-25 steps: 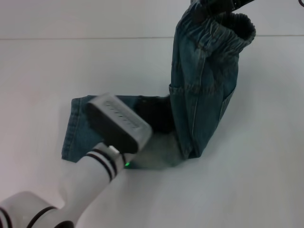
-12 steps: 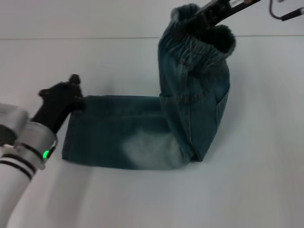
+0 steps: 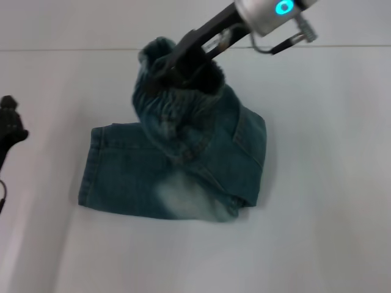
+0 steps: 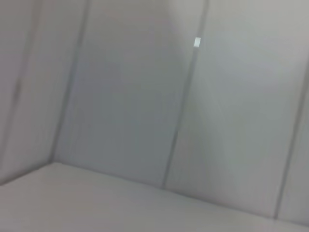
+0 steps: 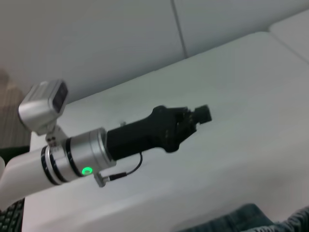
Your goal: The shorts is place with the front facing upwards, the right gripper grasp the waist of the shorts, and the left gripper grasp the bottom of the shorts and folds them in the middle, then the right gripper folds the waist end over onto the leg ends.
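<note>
The blue denim shorts [image 3: 183,180] lie folded lengthwise on the white table [image 3: 317,232], leg ends [image 3: 91,165] to the left. My right gripper [image 3: 177,64] is shut on the elastic waist [image 3: 162,101], holding it raised and curled over the middle of the shorts. A strip of the denim [image 5: 241,220] shows in the right wrist view. My left gripper [image 3: 9,122] is off the cloth at the far left edge of the table, holding nothing. The right wrist view shows the left gripper [image 5: 200,113] farther off. The left wrist view shows no shorts.
A seam in the table top runs behind the shorts, with more white table [image 4: 145,96] beyond it. White table surface [image 3: 183,256] stretches in front of the shorts and to their right.
The right gripper has carried the waist down and to the left, over the middle of the shorts. The left arm has pulled back leftwards, away from the leg ends.
</note>
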`<state>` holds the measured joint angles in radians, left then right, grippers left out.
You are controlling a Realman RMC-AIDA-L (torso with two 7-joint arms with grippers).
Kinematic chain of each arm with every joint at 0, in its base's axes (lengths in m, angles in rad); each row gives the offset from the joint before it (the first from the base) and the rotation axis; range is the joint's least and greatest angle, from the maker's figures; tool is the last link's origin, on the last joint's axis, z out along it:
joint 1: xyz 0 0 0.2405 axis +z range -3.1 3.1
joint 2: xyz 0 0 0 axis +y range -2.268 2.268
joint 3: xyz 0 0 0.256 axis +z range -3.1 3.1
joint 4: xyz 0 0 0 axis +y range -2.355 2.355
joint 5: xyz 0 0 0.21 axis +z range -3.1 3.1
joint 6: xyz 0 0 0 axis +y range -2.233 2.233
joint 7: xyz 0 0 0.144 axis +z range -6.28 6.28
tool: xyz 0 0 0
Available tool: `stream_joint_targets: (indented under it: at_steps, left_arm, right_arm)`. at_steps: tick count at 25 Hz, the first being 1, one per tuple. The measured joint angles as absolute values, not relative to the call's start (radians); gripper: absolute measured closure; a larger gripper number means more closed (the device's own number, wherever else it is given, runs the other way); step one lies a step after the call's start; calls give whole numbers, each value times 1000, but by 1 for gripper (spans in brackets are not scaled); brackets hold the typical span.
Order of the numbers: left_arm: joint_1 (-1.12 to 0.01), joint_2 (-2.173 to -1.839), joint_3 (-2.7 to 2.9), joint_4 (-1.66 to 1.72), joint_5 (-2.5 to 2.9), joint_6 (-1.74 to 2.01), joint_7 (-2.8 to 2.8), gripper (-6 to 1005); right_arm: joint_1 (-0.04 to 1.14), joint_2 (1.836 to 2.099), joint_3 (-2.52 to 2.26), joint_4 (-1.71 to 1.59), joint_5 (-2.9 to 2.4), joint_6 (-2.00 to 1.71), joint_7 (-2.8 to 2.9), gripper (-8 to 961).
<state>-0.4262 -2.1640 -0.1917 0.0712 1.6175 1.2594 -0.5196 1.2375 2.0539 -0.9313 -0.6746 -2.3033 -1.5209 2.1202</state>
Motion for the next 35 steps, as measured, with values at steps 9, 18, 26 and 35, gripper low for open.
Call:
stream_joint_targets:
  at_steps: [9,18,26,35]
  left_arm:
    - [-407,-2163,-213,86,1619,1257,-539,999]
    - [-406,-2163,-211,82,1620,1248,-537,999]
    - [-405,-2164,-209,82,1624,1231,-534,999]
    - [-348,-2163,-14,223,1663,1356,-723,978]
  right_arm:
    - [1314,2095,-1047,-506,-2281,-1374,2066,875]
    - [1318,2103,-1104,-455,-2192,-1341,2008,747]
    - [1322,2097,-1113,-479,-2170,-1343,1996,576]
    - [1122,2091,-1092,-679,-2106,-1443,1996,223]
